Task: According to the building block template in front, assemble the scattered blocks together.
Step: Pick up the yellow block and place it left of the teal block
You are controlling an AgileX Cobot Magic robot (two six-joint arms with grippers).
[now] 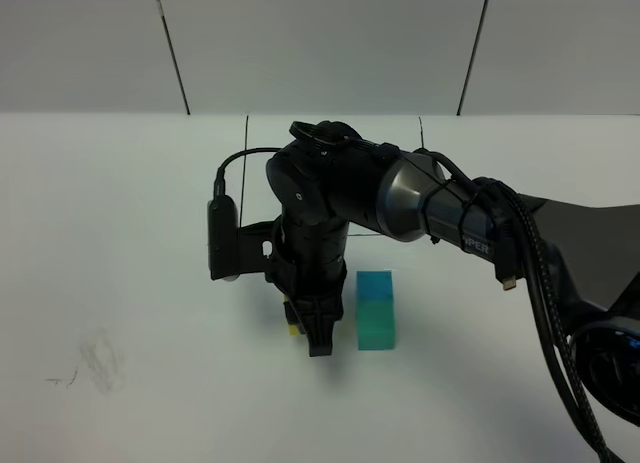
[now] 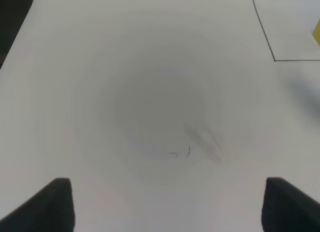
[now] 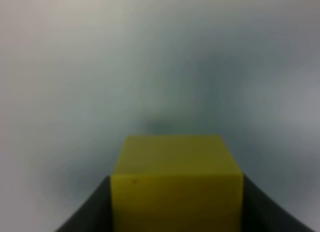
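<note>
White and plain, the bench (image 1: pixel 120 283) fills the exterior high view, with thin black lines drawn on it and a grey panelled wall behind.

The right claw (image 1: pixel 312 333) reaches across the middle and points down at the bench. Its jaws are narrow and closed on the yellow block (image 3: pixel 177 184), which sits squarely between them in the right wrist view; from above only a small yellow corner shows beside the claw. I cannot tell if the block already touches the bench or hangs a little over it.

Just beside it, to the right in the high view, the sky blue block (image 1: pixel 375 284) and the teal-green block (image 1: pixel 377 325) lie touching in a short row, the blue one farther from the camera. I judge that these two are already joined and that the yellow one is held low and near them so that it can be pushed against the row to make the L shape. Only a yellow corner of the building block template is visible, at the right edge of the left wrist view; in the high view it is probably hidden behind the arm.

The left claw (image 2: pixel 167 204) is wide and holds nothing. It hangs over bare bench with faint pencil marks, well apart from the blocks, likely so as not to disturb the right arm.
</note>
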